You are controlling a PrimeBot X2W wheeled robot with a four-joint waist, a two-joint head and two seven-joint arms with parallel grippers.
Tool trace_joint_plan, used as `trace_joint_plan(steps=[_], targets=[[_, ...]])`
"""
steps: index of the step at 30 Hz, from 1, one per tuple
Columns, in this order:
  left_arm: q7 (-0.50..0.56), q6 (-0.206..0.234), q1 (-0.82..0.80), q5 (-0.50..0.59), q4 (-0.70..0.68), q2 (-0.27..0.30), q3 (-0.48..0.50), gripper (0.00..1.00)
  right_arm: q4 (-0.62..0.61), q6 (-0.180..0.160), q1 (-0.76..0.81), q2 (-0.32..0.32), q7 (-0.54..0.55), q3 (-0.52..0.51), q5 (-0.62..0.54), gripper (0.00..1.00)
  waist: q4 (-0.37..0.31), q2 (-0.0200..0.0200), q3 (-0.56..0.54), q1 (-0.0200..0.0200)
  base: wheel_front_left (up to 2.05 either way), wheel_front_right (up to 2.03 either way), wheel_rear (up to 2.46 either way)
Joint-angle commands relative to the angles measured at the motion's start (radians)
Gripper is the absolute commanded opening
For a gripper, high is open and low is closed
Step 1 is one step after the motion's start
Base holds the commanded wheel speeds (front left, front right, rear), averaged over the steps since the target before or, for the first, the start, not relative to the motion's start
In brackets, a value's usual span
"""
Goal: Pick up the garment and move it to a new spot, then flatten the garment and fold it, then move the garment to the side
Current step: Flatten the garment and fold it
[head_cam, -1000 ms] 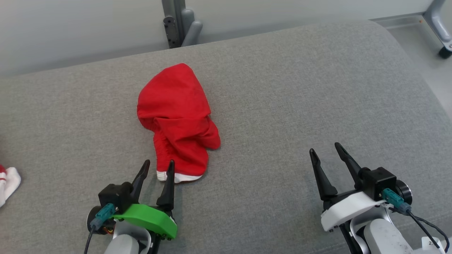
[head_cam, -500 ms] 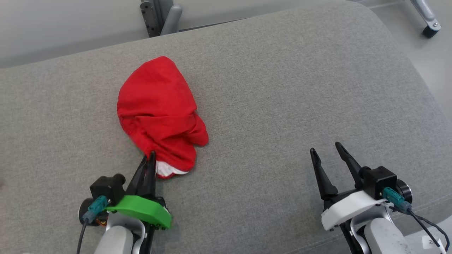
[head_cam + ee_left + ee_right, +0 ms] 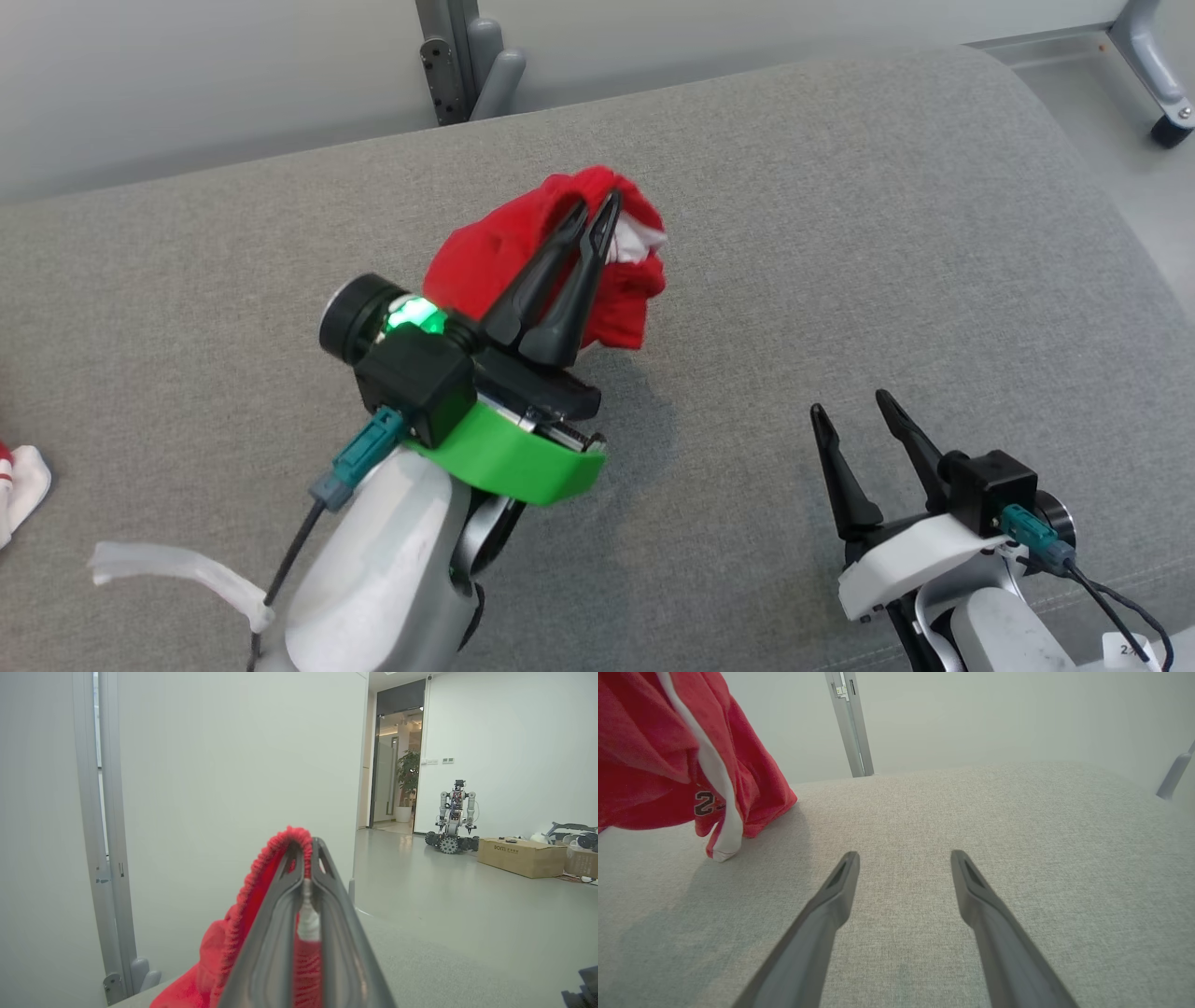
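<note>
The red garment (image 3: 523, 257) with white trim hangs bunched in the air over the grey couch surface (image 3: 840, 233). My left gripper (image 3: 597, 210) is raised and shut on its edge; in the left wrist view the red cloth (image 3: 243, 933) and white trim are pinched between the closed fingers (image 3: 341, 952). The right wrist view shows the garment (image 3: 658, 756) dangling at upper left, its lowest tip near the cushion, a dark number printed on it. My right gripper (image 3: 848, 406) rests low at the right, open and empty, well apart from the cloth; its fingers (image 3: 831, 905) spread wide.
A white and red cloth (image 3: 19, 476) lies at the couch's left edge. A grey metal post (image 3: 457, 56) stands behind the couch against the wall. Floor and a wheeled leg (image 3: 1158, 84) show at upper right. Another robot (image 3: 453, 816) and a cardboard box (image 3: 521, 856) stand far off.
My left gripper closed on the garment's near edge and lifted it up and to the right off the couch. The right gripper stayed put. The head camera shifted a little.
</note>
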Motion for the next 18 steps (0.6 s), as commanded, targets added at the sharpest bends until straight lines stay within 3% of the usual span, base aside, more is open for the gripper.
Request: trace_joint_plan(steps=[1, 9, 16, 18], targets=[[-0.001, -0.001, -0.025, -0.003, -0.003, 0.007, 0.006, 0.00, 0.004, -0.001, 0.015, 0.000, -0.003, -0.005, 0.002, 1.00, 0.010, 0.0094, -0.010, 0.0000, 0.00, 0.00, 0.00], [-0.001, 0.001, -0.049, 0.025, 0.133, 0.014, 0.138, 0.00, -0.004, -0.001, 0.010, 0.009, -0.003, -0.014, 0.008, 1.00, 0.020, 0.0094, 0.019, 0.0000, 0.00, 0.00, 0.00], [-0.001, 0.012, 0.048, 0.006, 0.414, 0.085, 0.329, 0.00, -0.009, -0.001, -0.009, -0.001, -0.003, -0.026, 0.007, 1.00, 0.044, 0.0094, 0.066, 0.0000, 0.00, 0.00, 0.00], [-0.001, 0.012, 0.056, -0.003, 0.440, 0.087, 0.359, 0.00, -0.011, -0.001, -0.011, -0.004, -0.003, -0.027, 0.005, 1.00, 0.047, 0.0094, 0.072, 0.0000, 0.00, 0.00, 0.00]])
